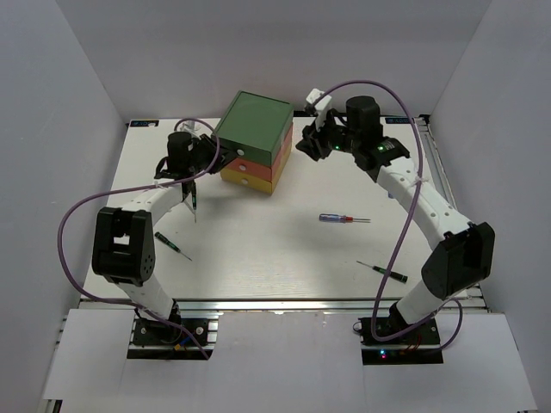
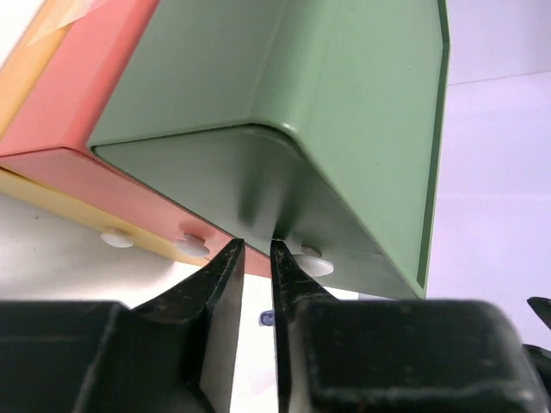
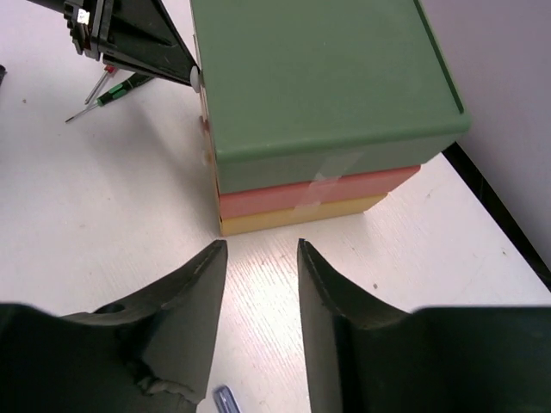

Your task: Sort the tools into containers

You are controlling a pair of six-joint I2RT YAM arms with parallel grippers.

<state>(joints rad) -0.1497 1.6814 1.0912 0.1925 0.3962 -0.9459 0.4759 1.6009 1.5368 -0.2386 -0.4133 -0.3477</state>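
The containers are one stacked chest (image 1: 254, 127) with a green drawer (image 2: 344, 129) over an orange (image 2: 112, 176) and a yellow one (image 3: 301, 215). My left gripper (image 2: 256, 245) (image 1: 213, 157) has its tips against the green drawer's front, just left of its white knob (image 2: 314, 263). Its jaws are a narrow slit apart and empty. My right gripper (image 3: 261, 245) (image 1: 304, 146) hangs open and empty over the table by the chest's right side. Of the tools, a blue-and-red screwdriver (image 1: 343, 218) lies mid-table. Thin black ones lie at the right (image 1: 383, 271) and left (image 1: 172, 245).
Another thin screwdriver with green on it (image 3: 116, 90) (image 1: 194, 205) lies under the left arm's forearm. The white table (image 1: 258, 249) is walled in at the back and both sides. Purple cables loop over both arms.
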